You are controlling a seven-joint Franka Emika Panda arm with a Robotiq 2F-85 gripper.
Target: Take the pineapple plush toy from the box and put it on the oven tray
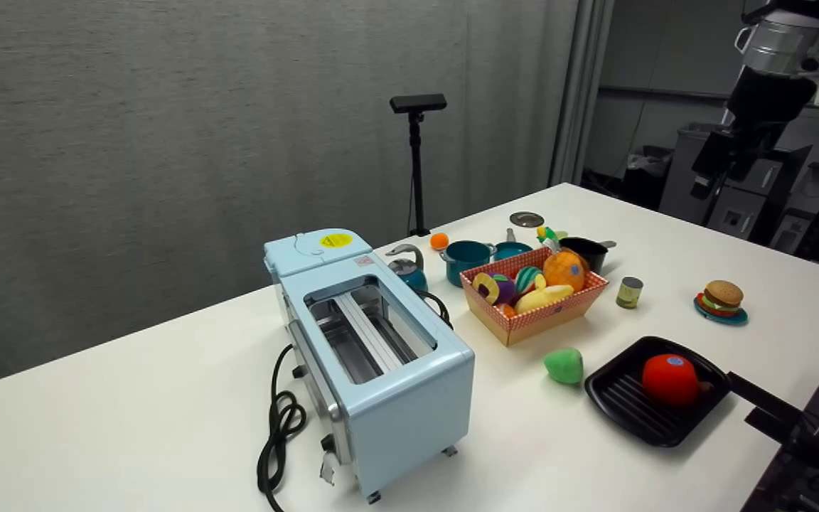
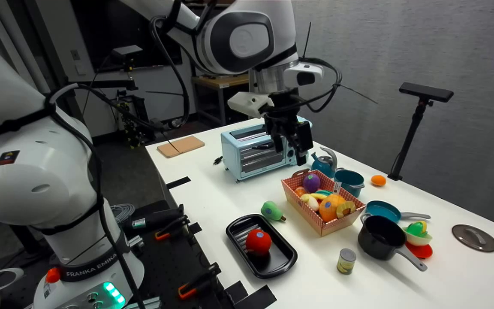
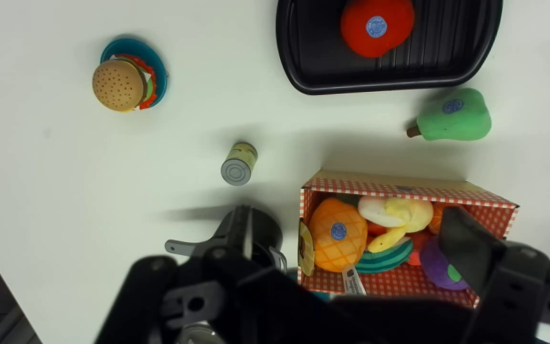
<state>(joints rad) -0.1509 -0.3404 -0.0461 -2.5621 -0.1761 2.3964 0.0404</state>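
The pineapple plush toy [image 3: 334, 253], orange with a crosshatch pattern, lies at one end of the box [image 3: 389, 185] among other soft fruits. Red gingham lines this box, whose tan outer wall [image 1: 544, 328] shows in an exterior view. Beside it sits the ridged black oven tray [image 2: 279, 259], with a red round toy [image 2: 258, 243] resting on it; the tray [image 3: 332, 71] also tops the wrist view. My gripper [image 2: 290, 153] hangs high above the table, touching nothing. In the wrist view its fingers [image 3: 466, 243] are wide apart, with the box far below between them.
A light-blue toaster [image 1: 409, 419] stands near the box. Between box and tray lies a green pear toy [image 3: 461, 117]. Close by are a can [image 2: 346, 261], a black pot [image 2: 380, 240], a teal pot [image 2: 350, 180], a teal pan [image 2: 382, 209] and a burger toy [image 3: 118, 86].
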